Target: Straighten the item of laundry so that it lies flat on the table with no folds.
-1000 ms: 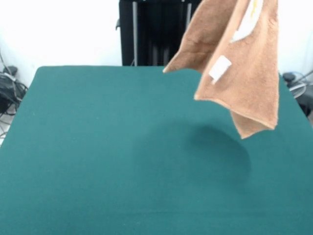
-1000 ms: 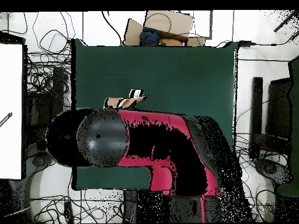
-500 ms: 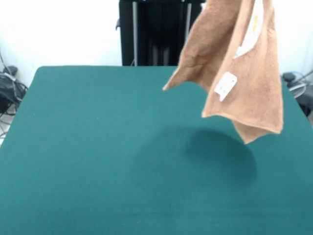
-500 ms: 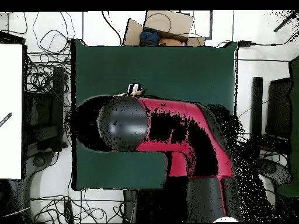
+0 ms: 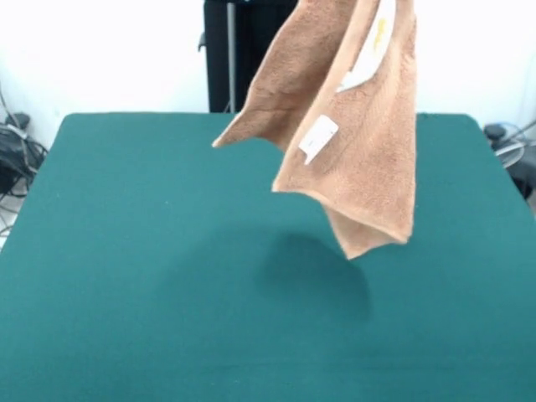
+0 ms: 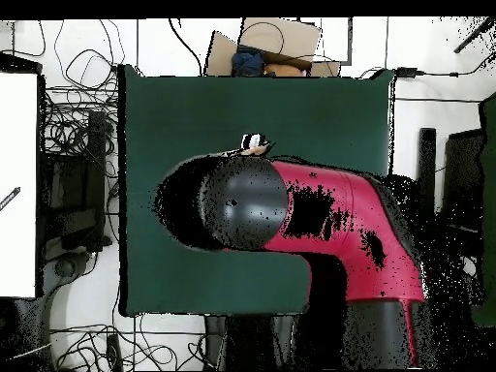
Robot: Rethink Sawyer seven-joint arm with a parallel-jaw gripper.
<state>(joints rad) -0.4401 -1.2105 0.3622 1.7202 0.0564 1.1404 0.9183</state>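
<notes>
Swinging toward the table's (image 5: 126,251) middle, our towel (image 5: 352,142) is hanging folded above it, touching nothing; our gripper is closed on it; flattening is still pending.

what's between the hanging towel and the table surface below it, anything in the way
Nothing visible. The towel hangs folded in the air, clear of the table; below it the green surface shows only the towel's shadow.
</notes>
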